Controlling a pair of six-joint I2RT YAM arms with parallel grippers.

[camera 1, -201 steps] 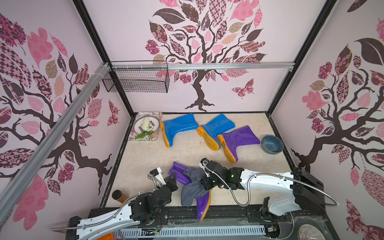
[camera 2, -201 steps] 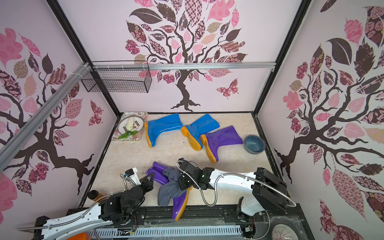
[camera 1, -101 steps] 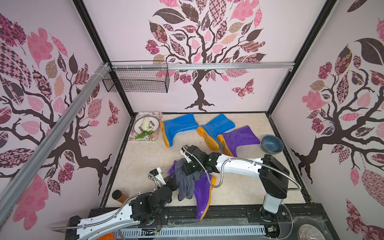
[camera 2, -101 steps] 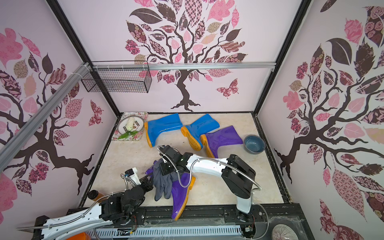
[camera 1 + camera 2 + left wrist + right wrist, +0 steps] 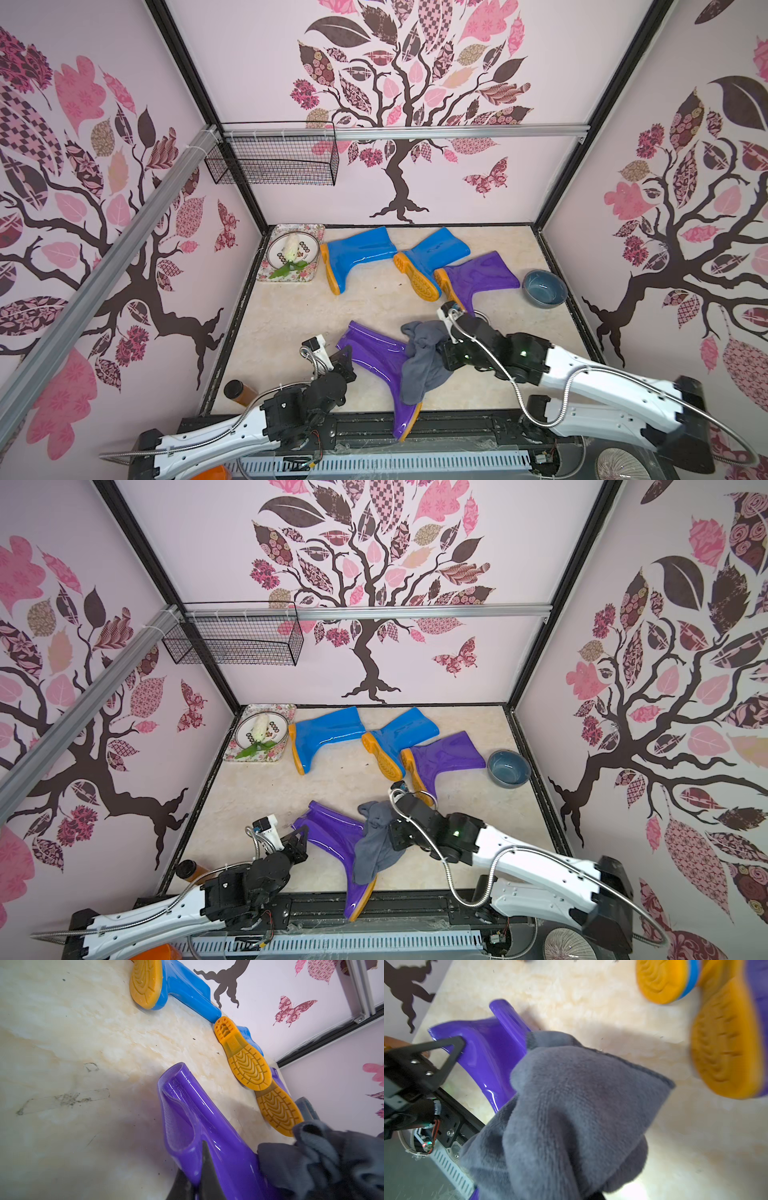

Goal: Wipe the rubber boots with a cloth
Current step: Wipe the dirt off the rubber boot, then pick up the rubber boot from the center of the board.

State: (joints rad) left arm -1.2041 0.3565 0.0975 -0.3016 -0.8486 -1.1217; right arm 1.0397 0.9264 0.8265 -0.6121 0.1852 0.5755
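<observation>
A glossy purple rubber boot (image 5: 376, 357) with an orange-yellow sole lies on its side near the front of the cream marbled bench (image 5: 291, 324). Its shaft points toward the left arm and its toe juts over the bench's front edge. The left end effector (image 5: 345, 356) is closed on the rim of the shaft's opening. The left wrist view shows its dark fingers (image 5: 204, 1167) pinching the boot wall from both sides.

A soft grey-blue terry cloth (image 5: 422, 370) is draped across the boot's ankle and hangs down over the foot. The right end effector (image 5: 441, 353) is clamped on a bunch of this cloth, with its fingertips buried in the folds.

Well apart, toward the back wall, a bright blue rubber boot (image 5: 359, 255) lies just beside a floral tray (image 5: 291, 277). A second blue boot (image 5: 436, 251) and a second purple boot (image 5: 484, 276) lie to its right, their soles side by side. A round grey-blue bowl (image 5: 544, 289) sits near the second purple boot's shaft.
</observation>
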